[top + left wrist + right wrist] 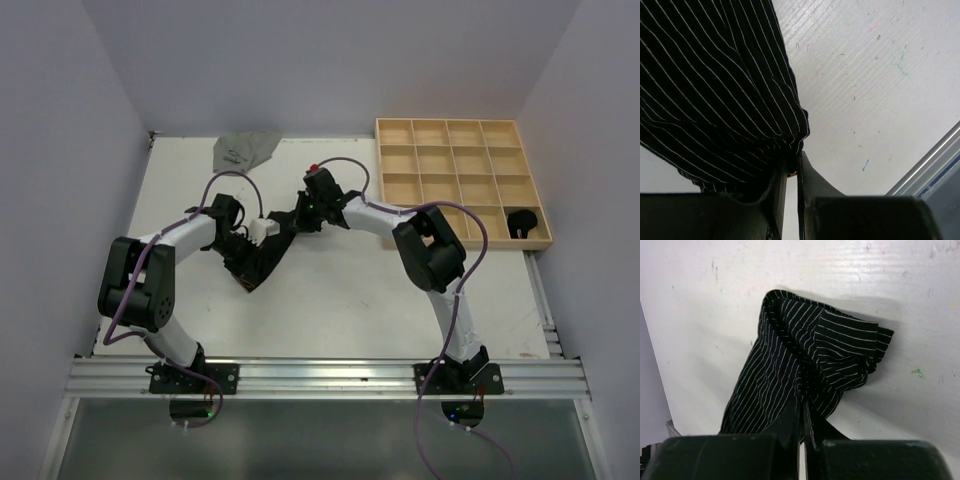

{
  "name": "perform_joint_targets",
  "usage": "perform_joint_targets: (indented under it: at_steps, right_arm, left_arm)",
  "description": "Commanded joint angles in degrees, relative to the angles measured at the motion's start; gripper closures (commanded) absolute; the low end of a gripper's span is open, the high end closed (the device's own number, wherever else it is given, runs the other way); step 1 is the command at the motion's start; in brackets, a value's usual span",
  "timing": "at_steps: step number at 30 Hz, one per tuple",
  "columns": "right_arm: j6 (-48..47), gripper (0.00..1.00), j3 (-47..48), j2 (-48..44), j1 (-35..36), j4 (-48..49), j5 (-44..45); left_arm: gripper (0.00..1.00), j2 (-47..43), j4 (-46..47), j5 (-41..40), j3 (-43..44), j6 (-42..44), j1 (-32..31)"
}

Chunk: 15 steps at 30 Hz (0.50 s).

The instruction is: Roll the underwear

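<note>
While black pinstriped cloth underwear (262,258) spans between both grippers, left gripper (793,162) jaws pinched together on its bunched edge, fabric spreading up-left of jaws; right gripper (802,407) jaws clamped on opposite folded end, cloth bulging just above fingertips.

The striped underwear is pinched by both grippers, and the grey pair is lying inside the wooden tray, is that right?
Not quite. The grey pair lies on the table at its far edge, left of the wooden tray, not inside it; the top external view shows this. The left gripper and right gripper are both shut on the striped underwear.
</note>
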Motion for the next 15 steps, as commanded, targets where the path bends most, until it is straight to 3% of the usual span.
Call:
perform_joint_targets:
  at_steps: [1,15]
  right_arm:
    - [-2.7,1.0,4.7,-2.0,0.0,-2.1,2.2]
    - [-4.9,1.0,4.0,-2.5,-2.3,-4.3,3.2]
  left_arm:
    - [0.84,4.0,2.5,-6.0,-3.3,3.5,0.1]
    - [0.83,4.7,2.2,-6.9,-3.4,3.8,0.1]
